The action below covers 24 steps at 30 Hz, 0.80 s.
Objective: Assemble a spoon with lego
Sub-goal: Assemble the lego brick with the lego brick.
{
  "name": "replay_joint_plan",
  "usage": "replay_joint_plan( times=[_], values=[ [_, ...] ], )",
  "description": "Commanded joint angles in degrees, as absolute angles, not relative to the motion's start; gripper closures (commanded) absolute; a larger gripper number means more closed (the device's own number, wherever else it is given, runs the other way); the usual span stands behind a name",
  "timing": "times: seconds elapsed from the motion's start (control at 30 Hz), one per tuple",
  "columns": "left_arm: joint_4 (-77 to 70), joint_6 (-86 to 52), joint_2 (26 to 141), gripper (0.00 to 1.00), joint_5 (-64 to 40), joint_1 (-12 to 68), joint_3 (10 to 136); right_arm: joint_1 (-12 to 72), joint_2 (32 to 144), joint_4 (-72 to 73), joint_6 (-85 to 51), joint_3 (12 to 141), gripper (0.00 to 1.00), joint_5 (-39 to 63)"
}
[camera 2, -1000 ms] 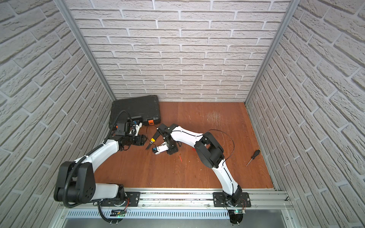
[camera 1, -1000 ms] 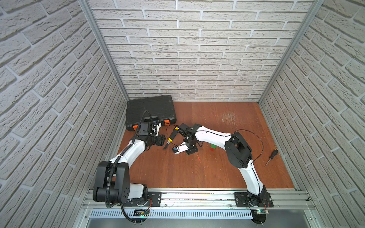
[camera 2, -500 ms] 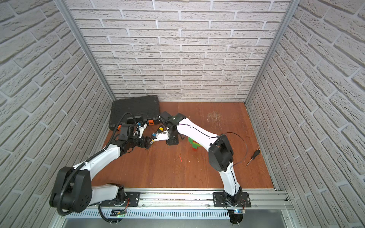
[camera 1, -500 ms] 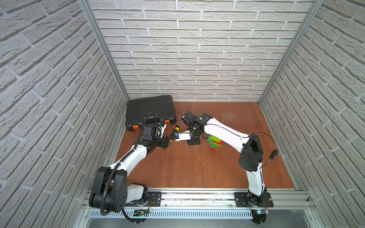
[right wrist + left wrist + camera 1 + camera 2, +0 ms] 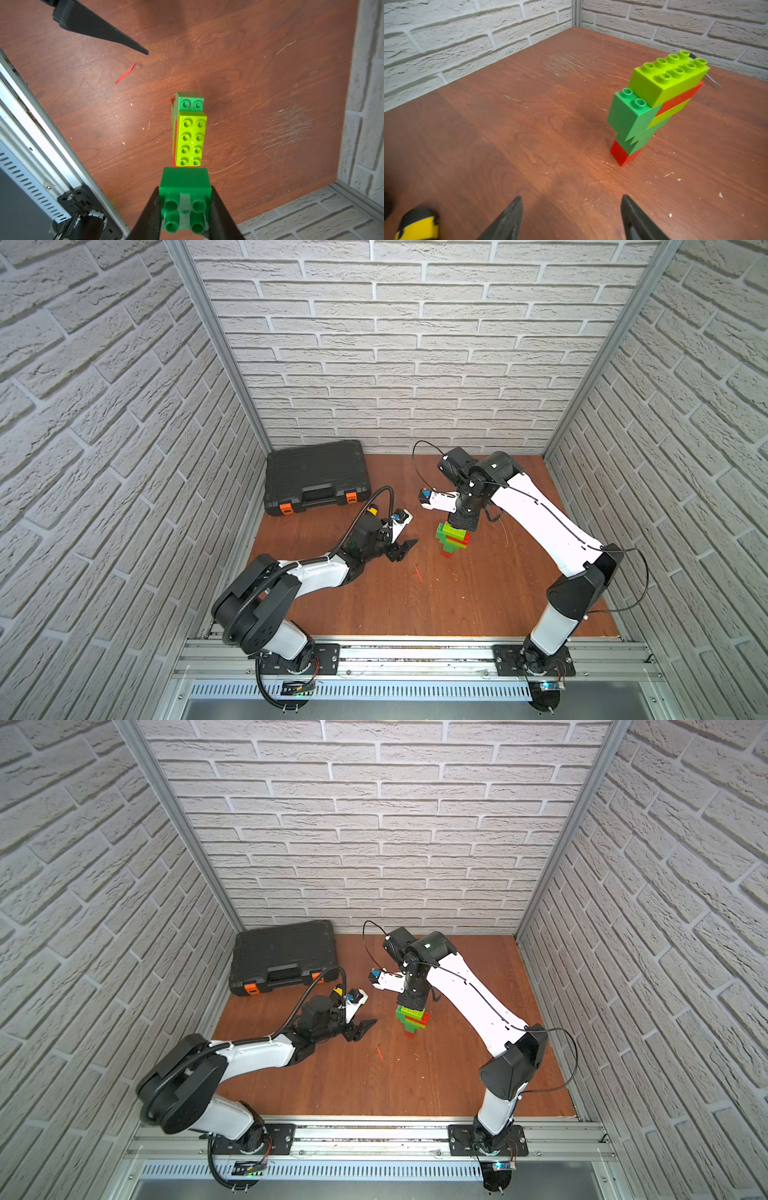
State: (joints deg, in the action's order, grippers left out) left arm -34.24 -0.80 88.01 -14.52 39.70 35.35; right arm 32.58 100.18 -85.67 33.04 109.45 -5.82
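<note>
The spoon point(image 5: 453, 537) point(image 5: 412, 1018) stands upright on the wooden table as a stack of red, green and lime lego. A lime oblong brick point(image 5: 668, 76) point(image 5: 190, 137) tops it with bare studs, and a dark green brick point(image 5: 629, 112) juts out one step lower. My right gripper point(image 5: 461, 524) point(image 5: 413, 1004) point(image 5: 185, 193) hangs just above the stack's far end, shut on a dark green square brick point(image 5: 185, 187) with its studs toward the camera. To the left of the stack, my left gripper point(image 5: 400, 550) point(image 5: 360, 1029) point(image 5: 571, 207) is open and empty, low over the table.
A black tool case point(image 5: 318, 477) point(image 5: 282, 957) lies at the back left. A yellow-black utility knife point(image 5: 372, 512) point(image 5: 417, 222) sits by my left wrist. A red scrap point(image 5: 418, 573) point(image 5: 124, 74) lies in front of the stack. A screwdriver tip point(image 5: 712, 80) shows behind it.
My right gripper has swung from beside the left gripper to the right, over the stack, carrying the green brick. My left gripper has moved toward the middle and opened slightly wider.
</note>
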Motion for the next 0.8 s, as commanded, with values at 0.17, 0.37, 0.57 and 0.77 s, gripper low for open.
replay_joint_plan(
  times=[0.17,0.37,0.57,0.77],
  values=[
    [-46.5,-1.5,93.2,0.26,-17.7,42.1,38.8,28.4,96.6,-80.7,32.7,104.3,0.85,-0.8],
    [-48.0,-1.6,94.1,0.25,-18.8,42.4,38.7,26.5,96.8,-78.7,32.9,102.7,0.85,2.0],
    [-50.6,-1.6,94.9,0.25,-21.8,42.3,38.5,25.7,98.4,-78.6,32.9,102.8,0.86,3.5],
    [-49.8,-1.6,95.3,0.25,-22.5,42.4,39.0,25.4,99.1,-77.6,34.7,101.4,0.86,3.8]
  ],
)
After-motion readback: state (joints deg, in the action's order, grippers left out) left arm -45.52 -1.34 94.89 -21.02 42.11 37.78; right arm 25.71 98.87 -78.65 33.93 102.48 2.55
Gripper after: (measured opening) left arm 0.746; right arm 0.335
